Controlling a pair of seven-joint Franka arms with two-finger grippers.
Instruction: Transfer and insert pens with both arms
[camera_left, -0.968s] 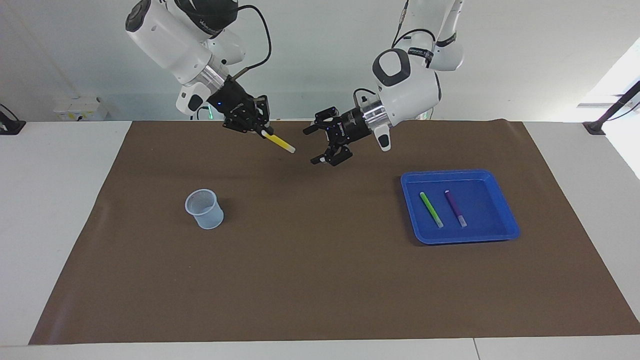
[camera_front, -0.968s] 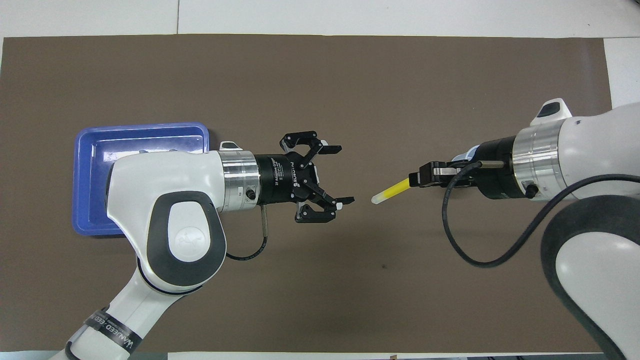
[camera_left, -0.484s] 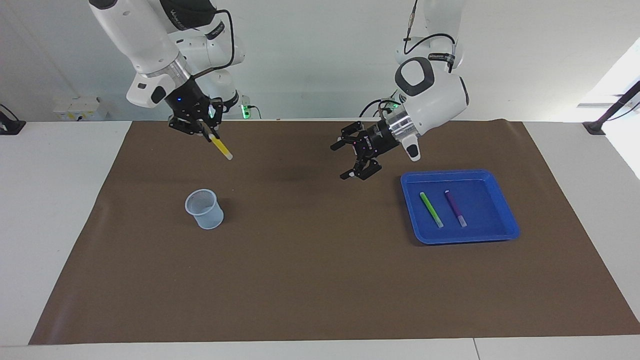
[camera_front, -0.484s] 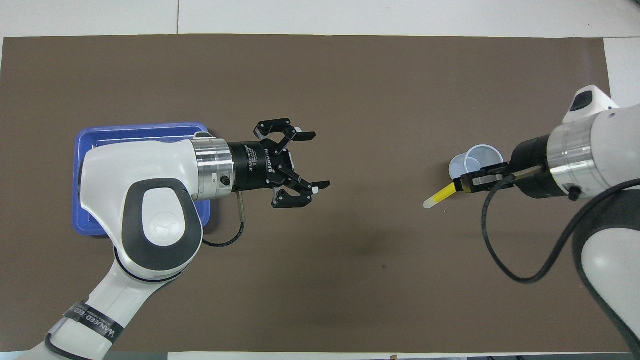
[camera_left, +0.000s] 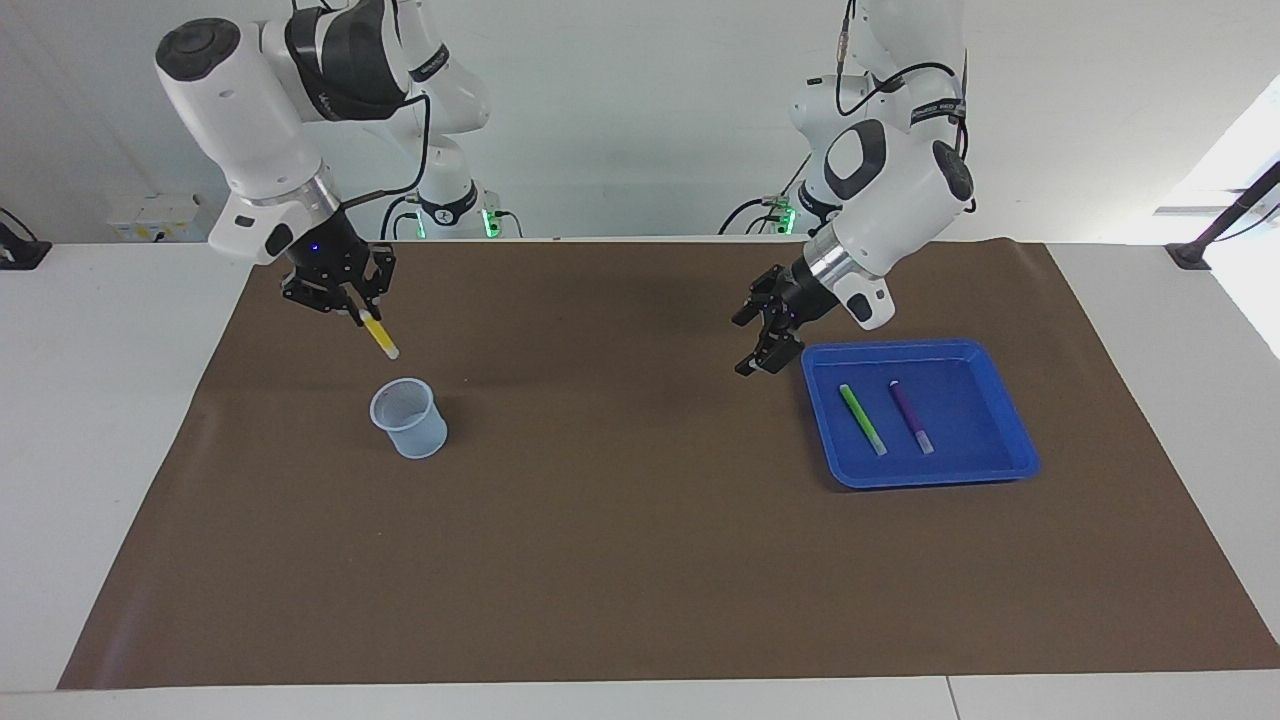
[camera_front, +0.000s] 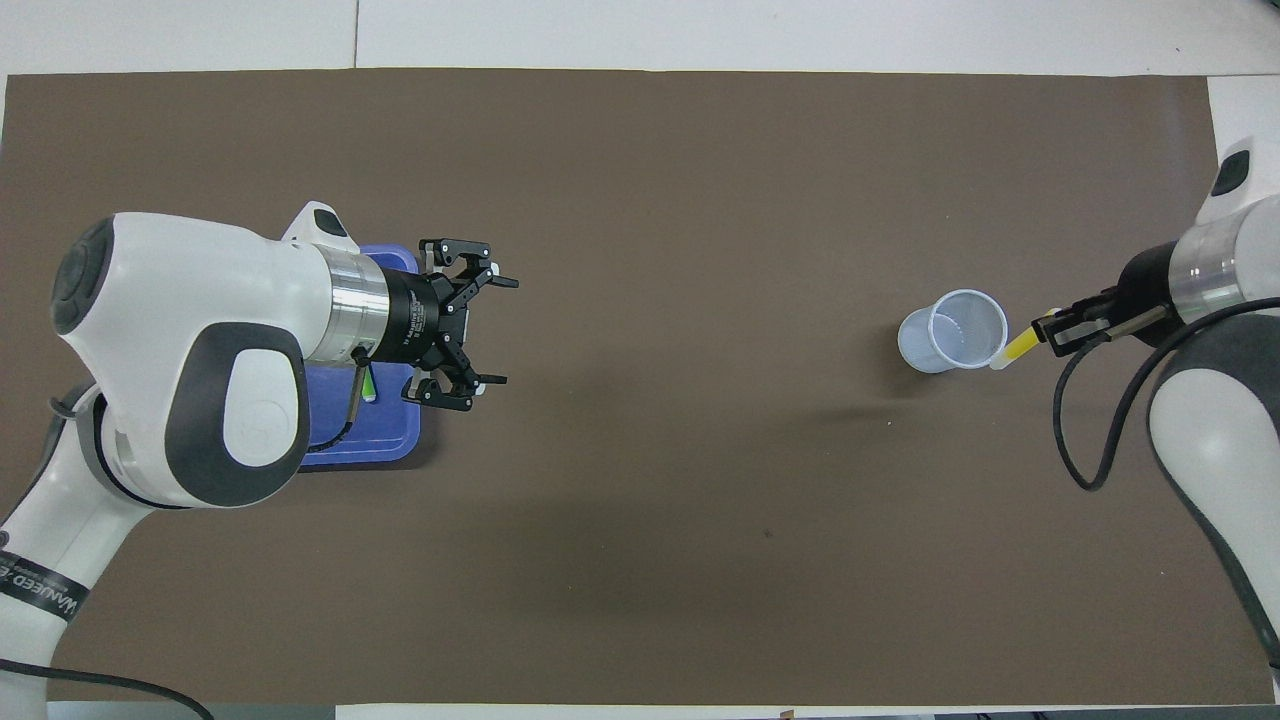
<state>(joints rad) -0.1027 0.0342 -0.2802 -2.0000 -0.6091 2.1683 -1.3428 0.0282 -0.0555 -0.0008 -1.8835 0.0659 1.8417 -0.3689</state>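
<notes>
A big brown mat (camera_left: 640, 560) covers the white counter (camera_left: 120, 420). The flat blue plastic tray (camera_left: 985, 372) sits toward the left arm's end, with the green pen (camera_left: 861, 419) and the purple pen (camera_left: 911, 416) lying side by side in it. The small clear plastic cup (camera_left: 409, 418) stands toward the right arm's end. The left hand (camera_left: 762, 335) hangs beside the tray, its fingers wide apart and empty. The right hand (camera_left: 352, 303) is clamped on the yellow pen (camera_left: 379, 335), tilted, tip just above the cup.
</notes>
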